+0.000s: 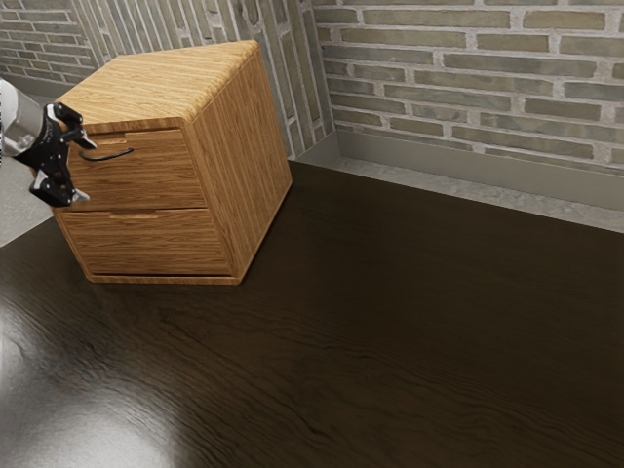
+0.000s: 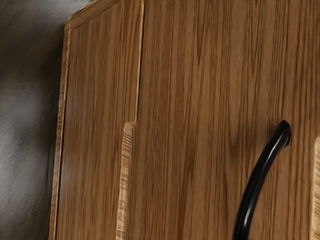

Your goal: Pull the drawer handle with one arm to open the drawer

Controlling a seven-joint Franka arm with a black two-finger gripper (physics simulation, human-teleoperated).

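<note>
A wooden cabinet (image 1: 234, 146) with two drawers stands at the back left of the dark table. The top drawer (image 1: 156, 175) carries a thin curved black handle (image 1: 109, 154), and its front looks flush with the cabinet. My black gripper (image 1: 82, 170) hovers just in front of the handle's end toward the exterior view's left. It is open, with one finger above the handle's height and one below. It touches nothing that I can see. In the wrist view the black handle (image 2: 260, 180) arches off the drawer front (image 2: 200, 100), close under my hand.
The lower drawer (image 1: 146, 242) has a shallow notch in its top edge. A dark wooden tabletop (image 1: 390, 331) stretches wide toward the exterior view's right. A brick wall (image 1: 468, 68) runs behind the cabinet and table.
</note>
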